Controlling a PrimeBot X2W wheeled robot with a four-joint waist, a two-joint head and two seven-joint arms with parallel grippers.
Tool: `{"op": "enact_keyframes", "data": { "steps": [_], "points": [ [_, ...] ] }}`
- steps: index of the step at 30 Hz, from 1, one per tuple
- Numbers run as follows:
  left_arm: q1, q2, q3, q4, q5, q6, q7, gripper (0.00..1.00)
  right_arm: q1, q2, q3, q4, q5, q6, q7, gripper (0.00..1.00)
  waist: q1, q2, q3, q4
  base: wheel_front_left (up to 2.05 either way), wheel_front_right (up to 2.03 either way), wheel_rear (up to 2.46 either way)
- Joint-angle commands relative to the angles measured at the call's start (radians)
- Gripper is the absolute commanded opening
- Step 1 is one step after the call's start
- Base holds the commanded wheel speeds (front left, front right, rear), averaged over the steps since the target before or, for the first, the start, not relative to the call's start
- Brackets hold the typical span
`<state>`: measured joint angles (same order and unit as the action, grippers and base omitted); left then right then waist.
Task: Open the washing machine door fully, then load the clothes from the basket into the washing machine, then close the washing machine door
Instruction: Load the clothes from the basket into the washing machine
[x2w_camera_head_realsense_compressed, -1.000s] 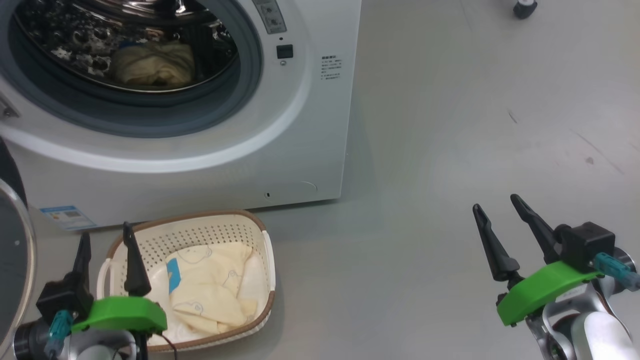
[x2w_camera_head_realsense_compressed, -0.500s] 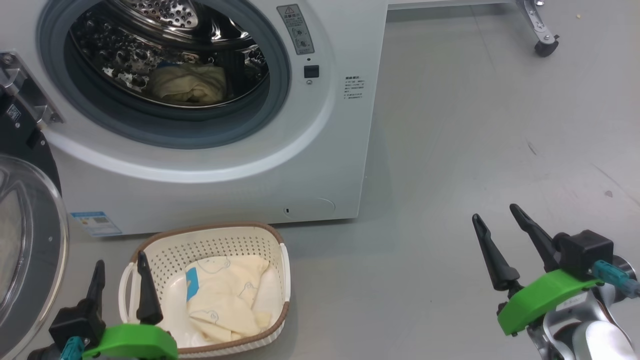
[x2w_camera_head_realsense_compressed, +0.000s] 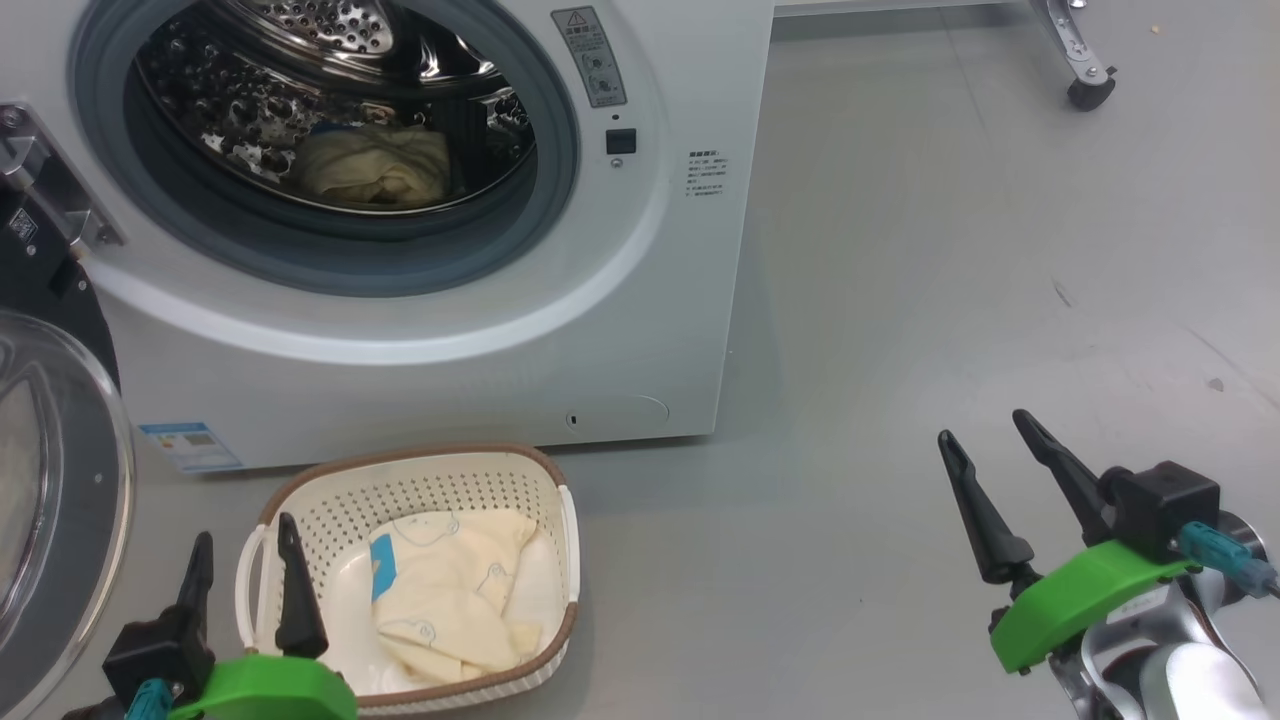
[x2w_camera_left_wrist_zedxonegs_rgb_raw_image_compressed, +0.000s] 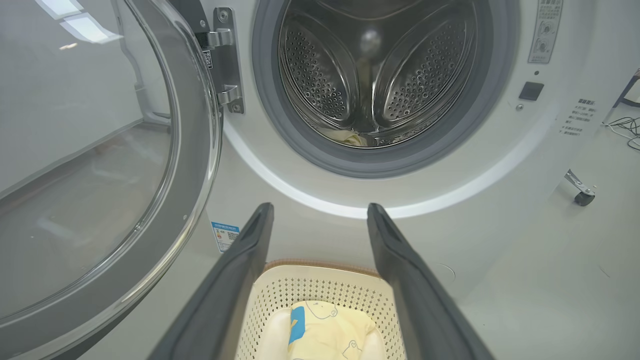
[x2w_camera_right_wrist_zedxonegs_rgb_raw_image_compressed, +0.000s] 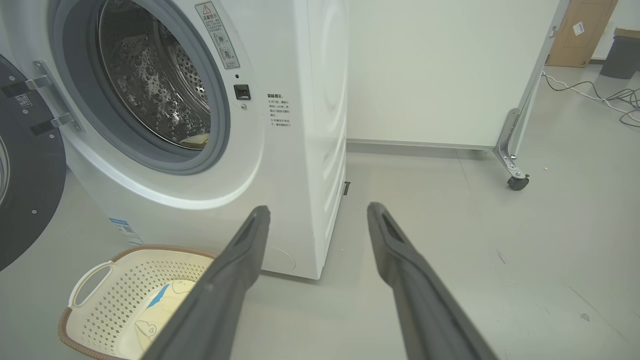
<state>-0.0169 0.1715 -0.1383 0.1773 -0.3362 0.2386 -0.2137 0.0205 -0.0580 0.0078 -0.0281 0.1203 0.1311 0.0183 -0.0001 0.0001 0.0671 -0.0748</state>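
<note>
The left gripper (x2w_camera_head_realsense_compressed: 246, 528) is spread wide with nothing in it, held by the left end of the basket (x2w_camera_head_realsense_compressed: 400, 458) and clear of the fabric. The right gripper (x2w_camera_head_realsense_compressed: 982, 425) is also spread and empty, well off to the right over bare floor (x2w_camera_head_realsense_compressed: 900, 250).

The clothes (x2w_camera_head_realsense_compressed: 450, 600) are split up. A cream piece with a blue patch and bear outlines lies in the basket, and a cream bundle (x2w_camera_head_realsense_compressed: 370, 165) sits at the bottom of the drum (x2w_camera_left_wrist_zedxonegs_rgb_raw_image_compressed: 375, 75). The basket stands on the floor just in front of the washing machine (x2w_camera_head_realsense_compressed: 450, 340), toward its left side. The washing machine door (x2w_camera_head_realsense_compressed: 40, 470) hangs swung open on the left.

The left wrist view looks straight into the drum and gets the hinge (x2w_camera_left_wrist_zedxonegs_rgb_raw_image_compressed: 227, 60) and the blue label (x2w_camera_left_wrist_zedxonegs_rgb_raw_image_compressed: 225, 236) up close, while the head view looks down onto the garment in the basket. The right wrist view catches the room: a white panel (x2w_camera_right_wrist_zedxonegs_rgb_raw_image_compressed: 440, 70) on a caster (x2w_camera_right_wrist_zedxonegs_rgb_raw_image_compressed: 517, 182) beyond the machine on the right, cables (x2w_camera_right_wrist_zedxonegs_rgb_raw_image_compressed: 600, 95) on the floor, and a brown door (x2w_camera_right_wrist_zedxonegs_rgb_raw_image_compressed: 582, 30) far back.

The floor is plain grey with a few dark scuffs.

Versus a second ago the whole head picture has shifted, so that's the camera moving. The basket, clothes and machine sit the same relative to each other, and both grippers stay spread.
</note>
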Motion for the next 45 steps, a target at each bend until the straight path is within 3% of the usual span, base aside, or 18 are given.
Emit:
{"op": "enact_keyframes", "data": {
  "steps": [1,13,21,32,43,45],
  "points": [
    [-0.042,0.017,0.031,-0.031,-0.002,0.009,-0.003,1.00,-0.019,-0.013,0.023,-0.035,-0.001,0.000,0.001,1.00,0.0001,-0.0001,0.001,0.000,0.00,0.00,0.00],
    [-0.064,0.015,0.009,0.002,0.002,0.011,0.001,1.00,-0.026,-0.013,0.018,-0.039,-0.001,0.000,0.000,1.00,0.0001,-0.0001,0.023,0.010,0.00,0.00,0.00],
    [-0.158,0.005,-0.035,0.101,0.009,-0.012,0.035,1.00,-0.059,-0.011,0.030,-0.057,0.004,0.000,-0.004,1.00,0.0001,-0.0001,0.110,-0.007,0.00,0.00,0.00],
    [-0.501,-0.011,-0.079,0.555,-0.064,-0.178,0.169,1.00,-0.155,-0.007,0.047,-0.087,0.012,0.000,-0.025,1.00,0.0001,-0.0001,0.375,-0.075,0.00,0.00,0.00],
    [-0.813,0.023,-0.054,0.913,-0.117,-0.259,0.249,1.00,-0.249,0.001,0.089,-0.120,0.028,0.000,-0.076,1.00,0.0001,-0.0001,0.633,-0.157,0.00,0.00,0.00],
    [-0.856,0.038,-0.034,0.958,-0.137,-0.257,0.269,1.00,-0.258,0.002,0.106,-0.132,0.030,0.000,-0.079,1.00,0.0001,-0.0001,0.682,-0.166,0.00,0.00,0.00]
  ]
}}
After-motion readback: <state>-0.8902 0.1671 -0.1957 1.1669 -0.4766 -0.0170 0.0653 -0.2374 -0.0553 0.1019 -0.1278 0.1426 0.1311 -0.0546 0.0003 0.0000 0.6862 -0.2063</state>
